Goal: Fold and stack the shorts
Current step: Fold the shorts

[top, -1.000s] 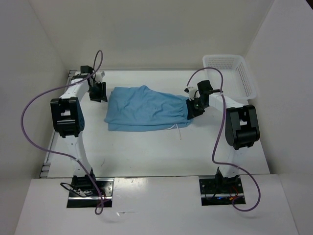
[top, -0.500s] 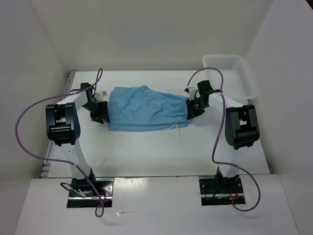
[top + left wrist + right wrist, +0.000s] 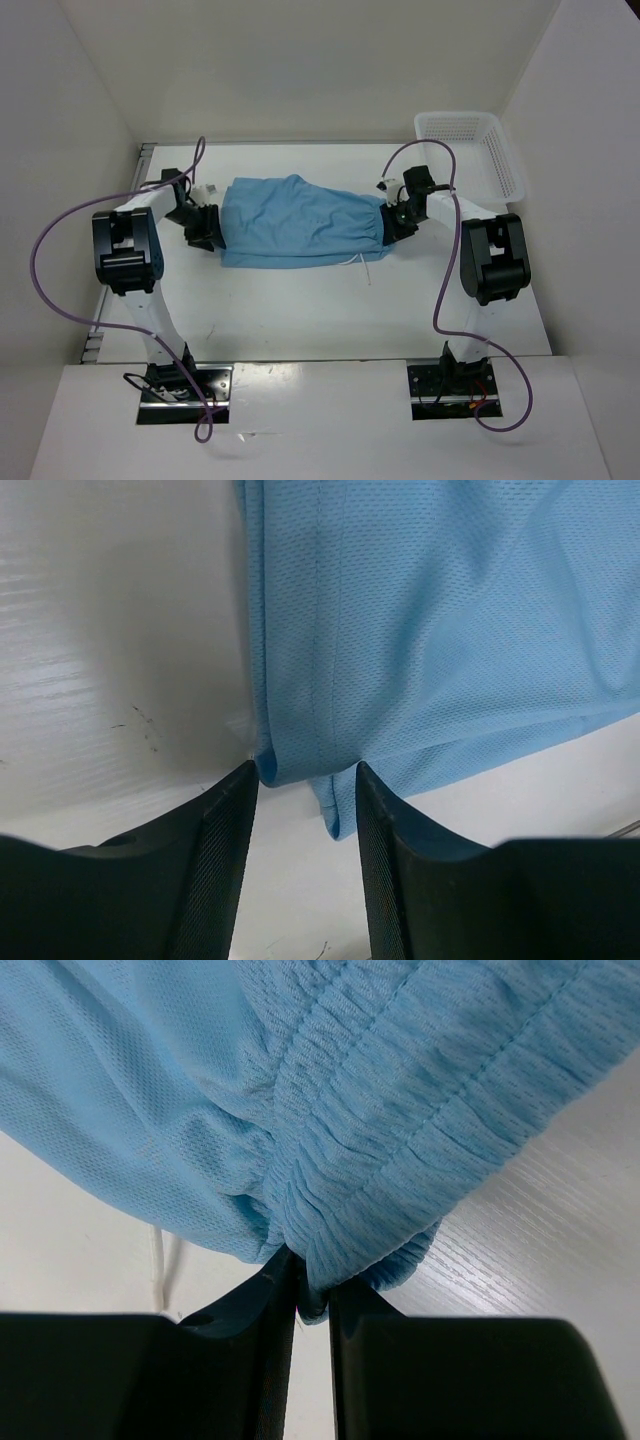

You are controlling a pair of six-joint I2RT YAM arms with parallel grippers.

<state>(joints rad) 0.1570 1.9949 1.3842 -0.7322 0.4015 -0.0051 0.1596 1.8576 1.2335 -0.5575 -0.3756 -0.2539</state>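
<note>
**Grip on shorts (image 3: 300, 222) at waistband, hem end ungripped**

Lie folded lengthwise across the middle of the white table (image 3: 300, 310), sky-blue mesh fabric in flat layers, hem to the left and gathered waistband (image 3: 400, 1150) to the right. Trail a thin white drawstring (image 3: 158, 1260) onto the bare table just below the waistband end.

At the right end effector (image 3: 312, 1305): clenched, grasping the bunched edge of the waistband, fingers almost together with a nip of elastic fabric caught between them. Low over the table, at the right end of the shorts.

At the left end effector (image 3: 305, 790): released, black fingers (image 3: 225, 850) standing apart, tips on either side of the folded corner of the hem. No squeeze on the cloth; cannot tell whether the tips touch it. Close against the left edge of the shorts in the top view.

At the far right corner: white plastic basket (image 3: 470, 135), well apart from the shorts. Along both arms: looping purple cables (image 3: 60, 230).
</note>
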